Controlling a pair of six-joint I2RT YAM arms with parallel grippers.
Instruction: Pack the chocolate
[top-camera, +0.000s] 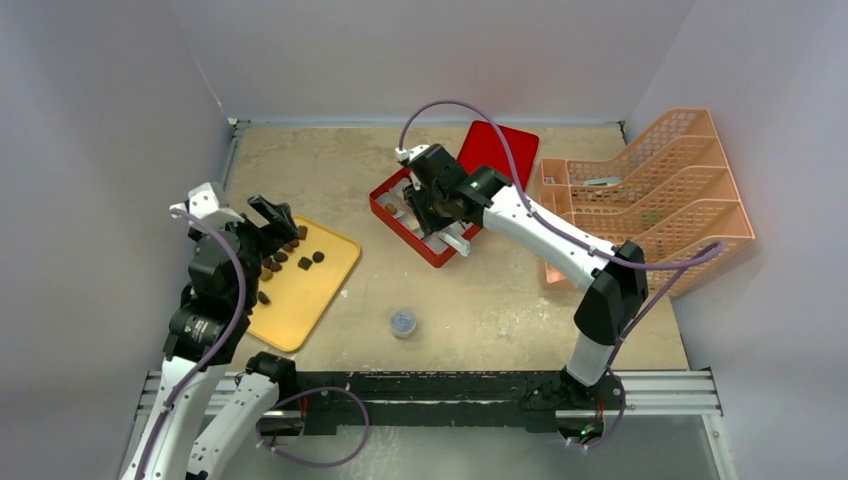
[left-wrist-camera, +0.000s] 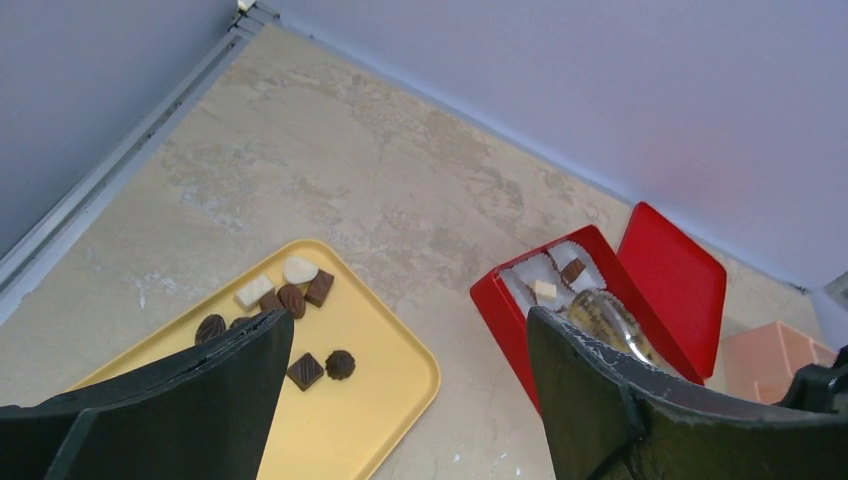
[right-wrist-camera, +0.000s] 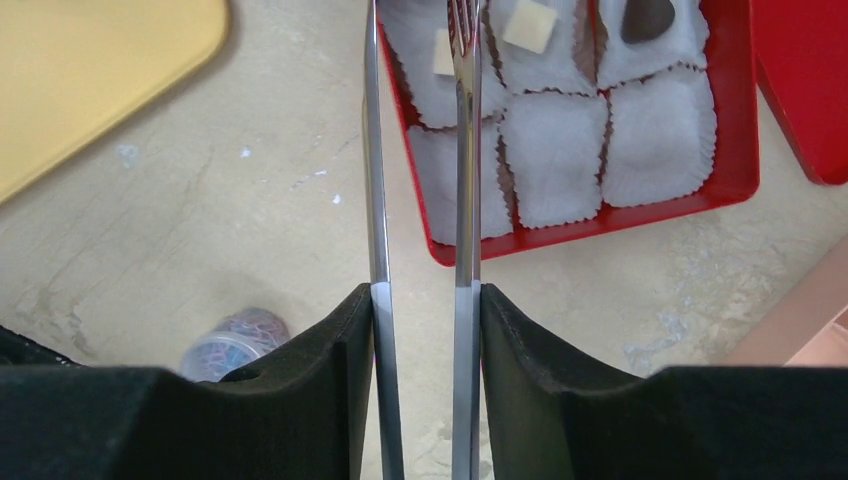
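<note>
Lower the tongs (right-wrist-camera: 378, 180) until their tips sit in one paper liner (right-wrist-camera: 555, 150) of the red box (right-wrist-camera: 738, 150) toward the worktop's far edge, without snagging frills. The right end effector (right-wrist-camera: 425, 300) pinches the tongs, arm stretched forward. The left end effector (left-wrist-camera: 408, 320), spread wide, hovers above chocolate (left-wrist-camera: 292, 298) on the yellow tray (left-wrist-camera: 400, 400) by the left edge.
</note>
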